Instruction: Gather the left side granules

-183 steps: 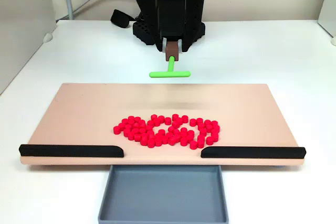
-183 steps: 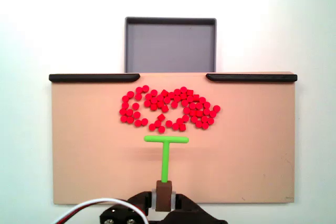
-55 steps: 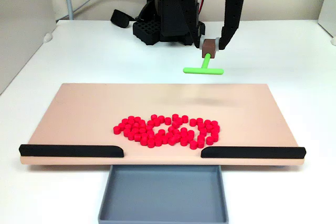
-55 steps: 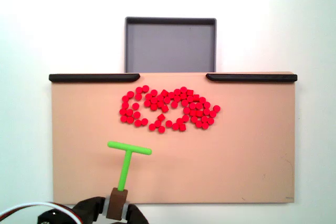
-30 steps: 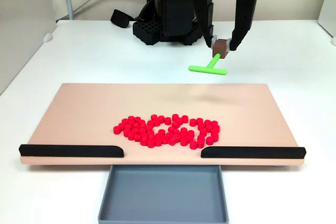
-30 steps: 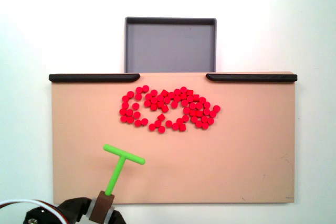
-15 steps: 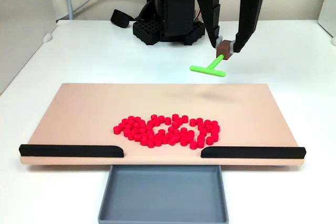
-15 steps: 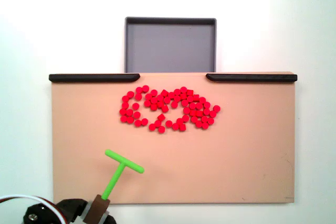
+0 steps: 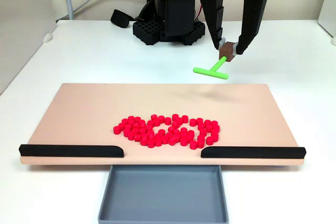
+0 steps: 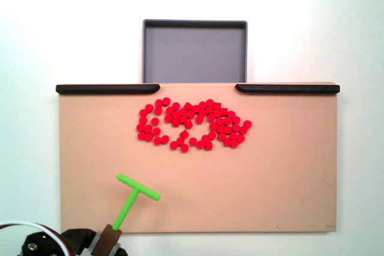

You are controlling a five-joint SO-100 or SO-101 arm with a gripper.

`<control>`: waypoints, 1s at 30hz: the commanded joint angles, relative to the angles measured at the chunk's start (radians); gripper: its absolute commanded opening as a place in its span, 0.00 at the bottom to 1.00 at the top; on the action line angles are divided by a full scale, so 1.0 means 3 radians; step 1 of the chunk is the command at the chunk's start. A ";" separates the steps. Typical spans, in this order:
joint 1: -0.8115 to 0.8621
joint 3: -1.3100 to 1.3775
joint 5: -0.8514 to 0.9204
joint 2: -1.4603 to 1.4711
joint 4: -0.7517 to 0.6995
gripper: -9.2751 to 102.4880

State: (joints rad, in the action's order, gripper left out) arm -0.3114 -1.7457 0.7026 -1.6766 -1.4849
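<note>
Meanwhile, above a tan board (image 10: 288, 196), we find the gripper (image 9: 228, 52) clamped on a brown block that carries the green pusher (image 9: 211, 70). Going left to right in the top-down fixed view, the pusher (image 10: 134, 196) hangs over the board's near-left corner, its crossbar slanted. The granules (image 10: 192, 124) lie in one loose red patch at mid-board, well apart from the tool. Two black strips (image 10: 108, 89) line the far edge, with a gap between them opening onto a grey tray (image 10: 194, 25).

We judge the main risk to be the slanted crossbar. Brought against the patch at that angle, it would likely shove beads sideways and scatter them instead of bunching them. A low, fast entry could also knock beads off the board's open side edges.

Our front fixed view shows what the top-down one cannot: the pusher rides clear above the board, and both jaws pinch the block. The top-down view alone fixes the tool's place over the board and its offset from the granules (image 9: 167, 131).
</note>
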 commanded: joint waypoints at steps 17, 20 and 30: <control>-0.0046 0.0230 0.0097 0.0251 0.0036 0.08; -0.0036 0.0302 0.0066 0.0307 0.0036 0.08; -0.0020 0.0424 -0.0066 0.0424 0.0036 0.08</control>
State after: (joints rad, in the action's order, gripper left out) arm -0.3267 -1.6567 0.6918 -1.5509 -1.4757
